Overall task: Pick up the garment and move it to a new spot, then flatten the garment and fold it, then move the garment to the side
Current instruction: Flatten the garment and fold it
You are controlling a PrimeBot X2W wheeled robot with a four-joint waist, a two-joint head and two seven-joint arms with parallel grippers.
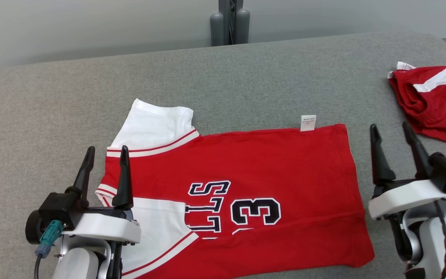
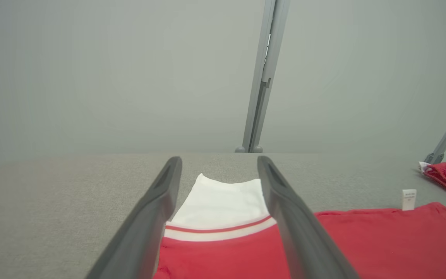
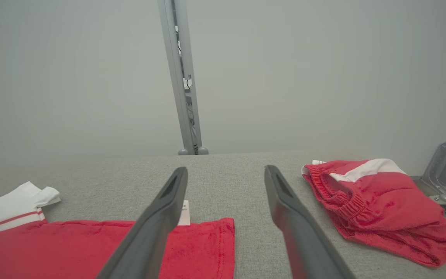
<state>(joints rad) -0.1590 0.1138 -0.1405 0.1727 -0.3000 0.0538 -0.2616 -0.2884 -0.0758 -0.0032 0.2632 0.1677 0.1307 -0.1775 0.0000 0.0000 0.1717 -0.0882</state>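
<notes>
Spreading as wide as they go, the left fingers grip nothing. They stand over the left end of the flat red short-sleeved jersey with white sleeves, and in the left wrist view its far white sleeve shows in the gap between them. The tips do not touch the cloth. The jersey lies spread on the near middle of the grey fabric-covered counter, sleeves to the left and hem to the right. Dark navy characters outlined in white run sideways across its chest: the letters "LLS" can be read, with a large "3" beside them. A small white tag sticks out from the far edge near the hem, its print too small to read. The right fingers are equally wide apart and empty, over bare counter just beside the hem. Well beyond them lie crumpled red shorts with a white stripe.
</notes>
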